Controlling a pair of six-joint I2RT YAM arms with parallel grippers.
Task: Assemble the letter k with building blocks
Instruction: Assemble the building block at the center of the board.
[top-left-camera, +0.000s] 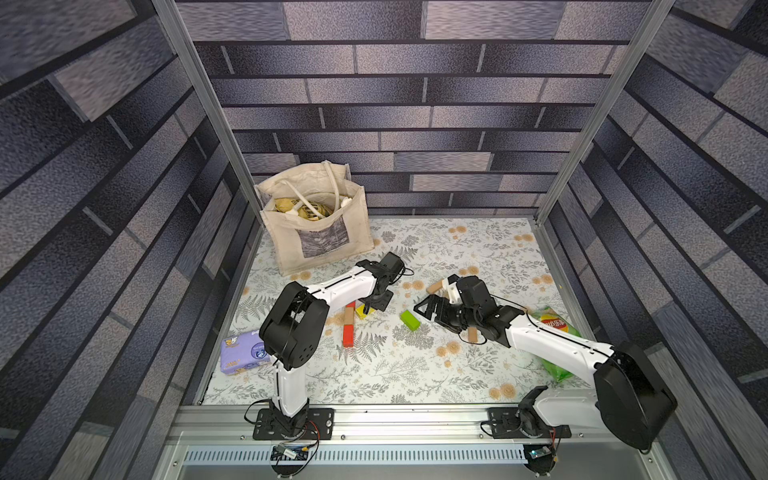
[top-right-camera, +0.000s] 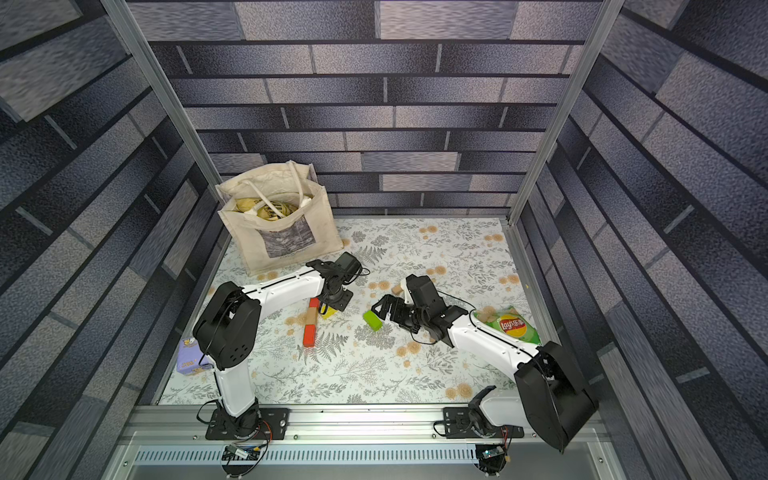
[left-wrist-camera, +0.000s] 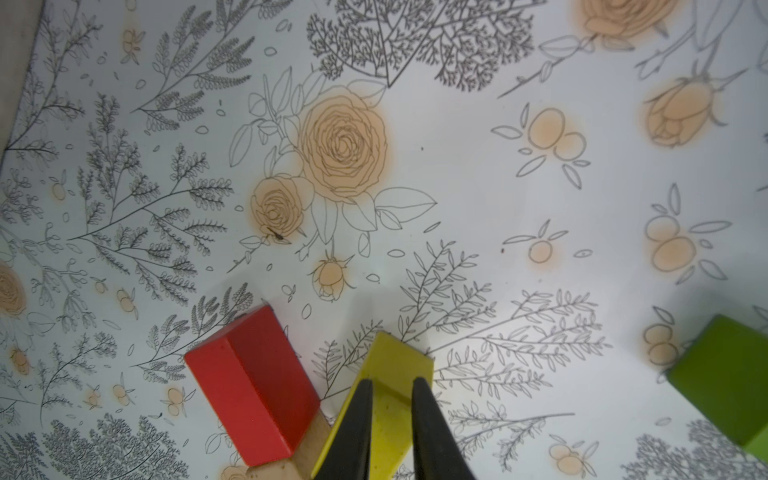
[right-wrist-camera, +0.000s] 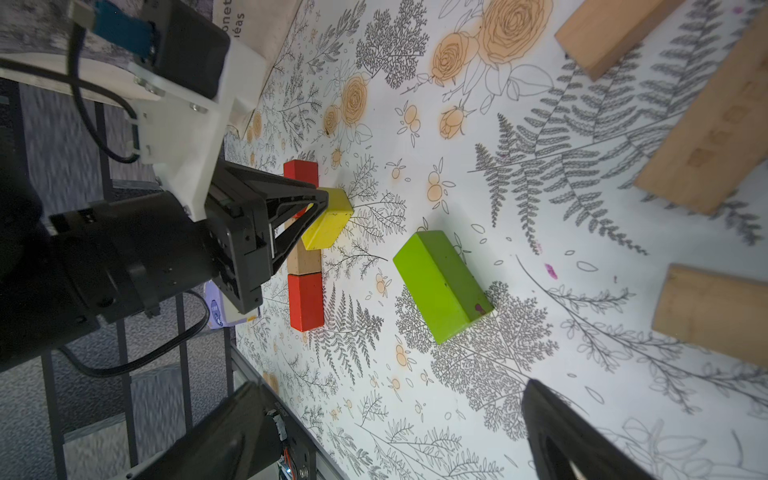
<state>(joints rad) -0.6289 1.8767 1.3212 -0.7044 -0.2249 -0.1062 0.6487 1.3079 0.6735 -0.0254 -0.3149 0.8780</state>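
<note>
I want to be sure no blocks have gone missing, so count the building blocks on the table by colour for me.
Red blocks: 2
Yellow block: 1
Green block: 1
Tan blocks: 4 showing in the right wrist view; more may be hidden
Total: 8 in view

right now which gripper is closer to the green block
Right. The right gripper is open beside the green block; the left gripper is slightly open at the yellow block, farther off.
</note>
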